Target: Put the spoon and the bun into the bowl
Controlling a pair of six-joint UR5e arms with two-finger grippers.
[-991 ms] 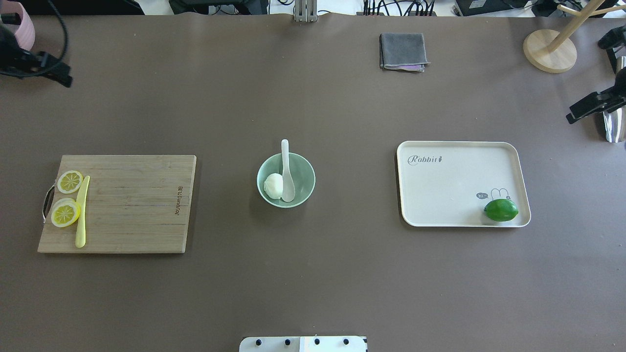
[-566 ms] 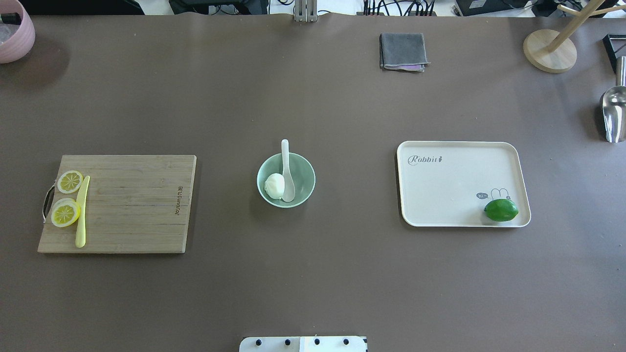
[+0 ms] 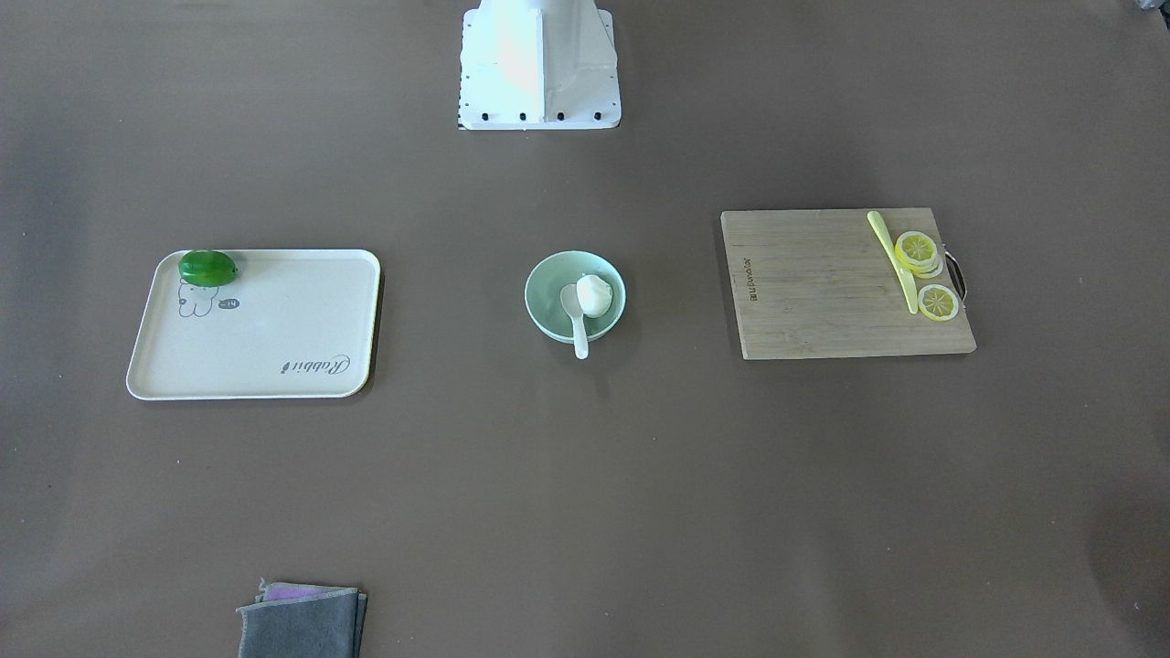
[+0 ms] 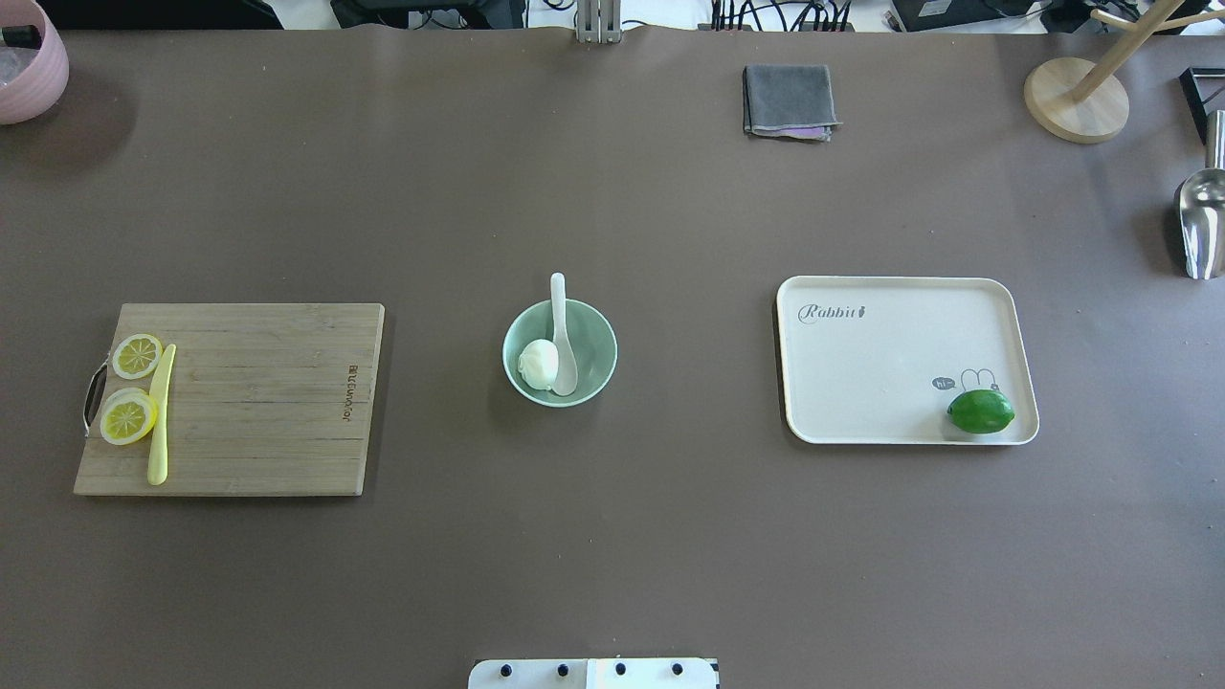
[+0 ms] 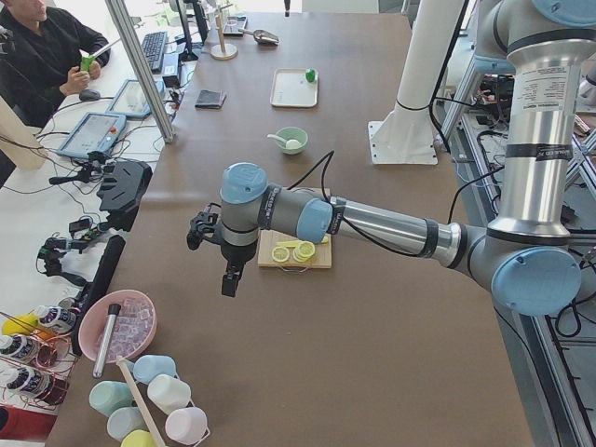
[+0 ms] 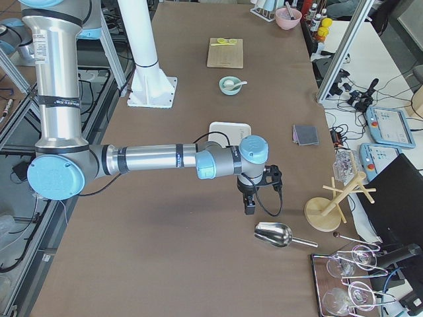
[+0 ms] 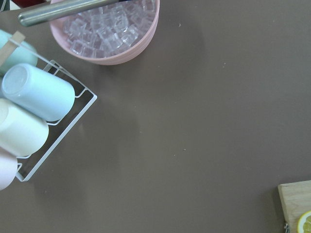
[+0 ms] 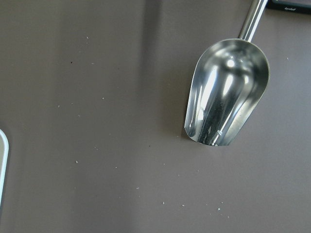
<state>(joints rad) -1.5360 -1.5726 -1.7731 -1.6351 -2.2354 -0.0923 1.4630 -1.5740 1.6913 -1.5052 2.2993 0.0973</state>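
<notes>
Mint bowl [image 4: 597,346] at table ctr holds bun [image 4: 538,365] and spoon [image 4: 561,335]; spoon handle overhangs rim. At table ends, left gripper [image 5: 227,279] & right gripper [image 6: 250,206] hang well apart from it; jaws apart or together, can't tell. Task looks done: keep arms clear of handle.

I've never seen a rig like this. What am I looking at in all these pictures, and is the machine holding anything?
It is a robot with two arms at a table: the left arm and the right arm, each ending in a two-finger gripper. Two cameras look down on the table, one from behind the robot and one facing it. Two look along it from its ends, and one sits on each wrist. Mid-table, a bowl holds a bun and a spoon. Around it lie a board with lemon slices and a knife, a tray with a lime, and a cloth. The wrist cameras see an ice bowl, cups and a scoop. The left gripper and right gripper seem to hold nothing. I cannot tell whether they are open or shut.
</notes>
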